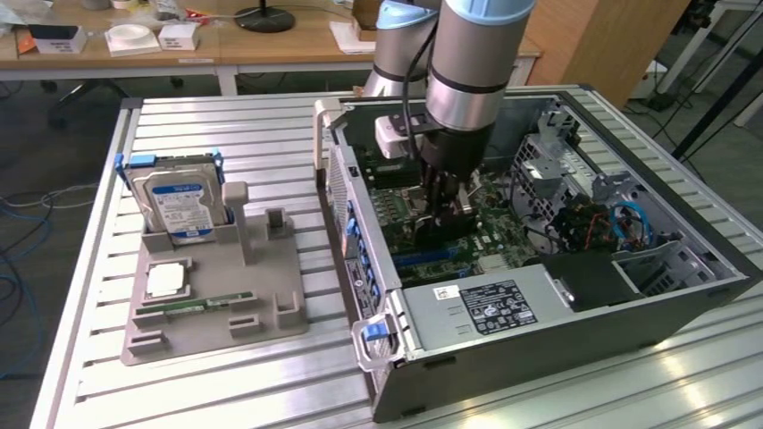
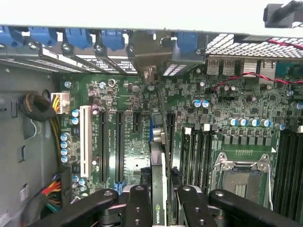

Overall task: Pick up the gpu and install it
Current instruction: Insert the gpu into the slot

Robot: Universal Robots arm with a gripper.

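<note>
The gripper (image 2: pixel 163 208) is clamped on the gpu (image 2: pixel 158 165), held edge-down inside the computer case (image 1: pixel 573 357) over the motherboard (image 2: pixel 236 94) slots; seating it well probably means keeping the card square to its slot. In the exterior view the case lies on a ribbed metal table (image 1: pixel 238 134), three o'clock from the hard drive (image 1: pixel 179 206), desks (image 1: pixel 274 45) at twelve.

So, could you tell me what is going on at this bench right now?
The robot arm reaches down into the open computer case, and its gripper is shut on the gpu, holding it edge-on above the motherboard by the expansion slots. Whether it is seated yet is not clear. On the grey holder beside the case, the hard drive stands upright.
</note>
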